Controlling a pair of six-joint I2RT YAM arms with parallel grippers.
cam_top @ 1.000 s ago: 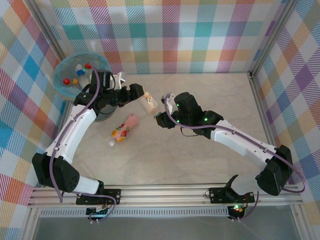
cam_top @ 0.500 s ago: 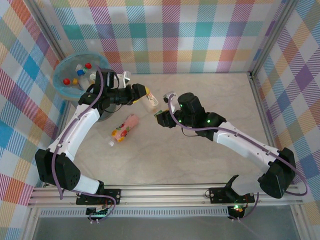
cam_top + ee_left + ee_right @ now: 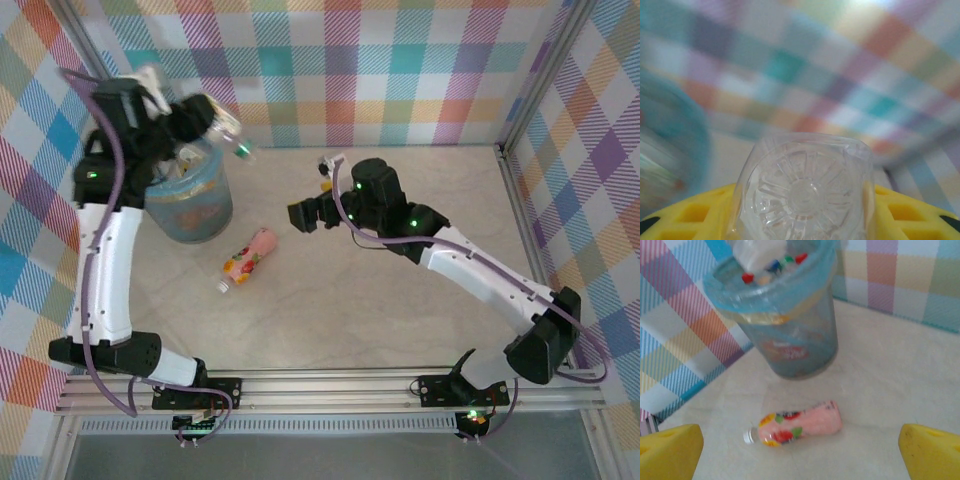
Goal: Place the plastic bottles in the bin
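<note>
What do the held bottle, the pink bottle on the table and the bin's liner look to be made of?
The held bottle: clear, glossy plastic; moulded ribs radiate across its see-through base. The pink bottle: probably plastic under a matte printed sleeve, white cap. The bin liner: thin translucent blue film, seemingly plastic, folded over the rim.

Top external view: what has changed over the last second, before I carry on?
The left gripper closed on the clear bottle at mid-table and carried it up and to the left, above the bin. The right gripper rose a little; its jaws stand open. The pink bottle lies on the table as before, and the bin looks unmoved.
</note>
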